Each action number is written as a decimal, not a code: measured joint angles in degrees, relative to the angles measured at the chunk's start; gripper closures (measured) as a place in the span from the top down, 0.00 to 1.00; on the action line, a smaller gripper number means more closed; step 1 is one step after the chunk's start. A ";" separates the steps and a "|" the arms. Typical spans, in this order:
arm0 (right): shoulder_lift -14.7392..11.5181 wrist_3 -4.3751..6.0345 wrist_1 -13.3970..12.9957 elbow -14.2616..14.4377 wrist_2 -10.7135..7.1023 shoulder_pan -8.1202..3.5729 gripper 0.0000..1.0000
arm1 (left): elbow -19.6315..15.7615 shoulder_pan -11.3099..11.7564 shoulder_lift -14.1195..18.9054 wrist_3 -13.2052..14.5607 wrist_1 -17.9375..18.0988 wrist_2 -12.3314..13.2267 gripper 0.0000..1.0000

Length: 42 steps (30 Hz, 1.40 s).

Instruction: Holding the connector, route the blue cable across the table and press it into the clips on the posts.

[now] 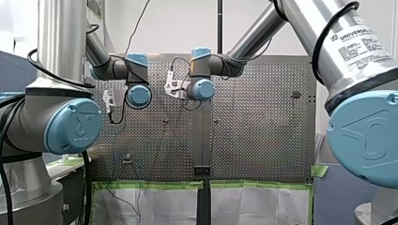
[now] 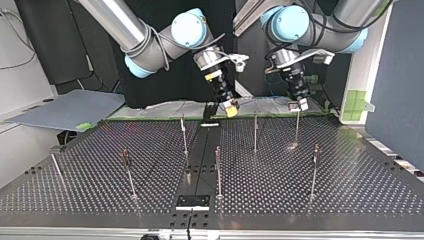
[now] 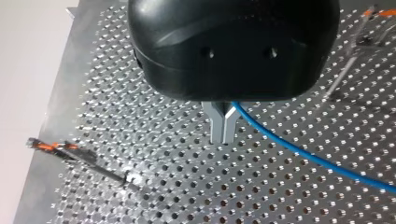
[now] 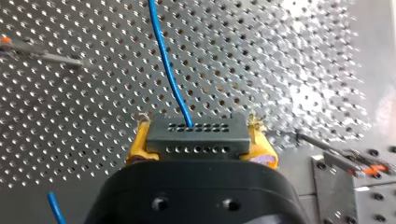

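In the right wrist view my right gripper (image 4: pixel 198 133) is shut on a black connector (image 4: pixel 196 137), with a yellow pad on either side of it. The blue cable (image 4: pixel 170 74) leaves the connector's top and runs ahead over the perforated table. In the top view this gripper (image 2: pixel 226 107) hangs at the table's far edge near the middle, holding the connector (image 2: pixel 210 112). My left gripper (image 3: pixel 223 137) has its metal fingers shut, and the blue cable (image 3: pixel 303 151) comes out from between them and trails off to the side. In the top view it (image 2: pixel 298 105) hovers over a far post (image 2: pixel 297 125).
Several thin posts stand across the table, among them three (image 2: pixel 183 132) (image 2: pixel 255 131) (image 2: pixel 218 167) near the middle. Posts with orange clips (image 3: pixel 51 147) (image 4: pixel 369 168) lie beside each gripper. A black plate (image 2: pixel 192 201) sits at the near edge.
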 joint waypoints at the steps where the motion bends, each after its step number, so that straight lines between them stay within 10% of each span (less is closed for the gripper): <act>1: 0.34 0.02 0.63 -0.66 -0.29 0.02 0.00 | 0.32 0.09 0.03 -0.06 -0.33 -0.03 0.00; 22: 1.02 0.13 9.54 -13.03 -1.66 0.22 0.00 | 6.49 2.72 3.14 -0.39 -5.34 0.57 0.00; 42: 4.54 0.40 10.19 -17.82 -1.80 0.29 0.00 | 10.95 10.30 3.82 -0.44 -7.63 6.67 0.00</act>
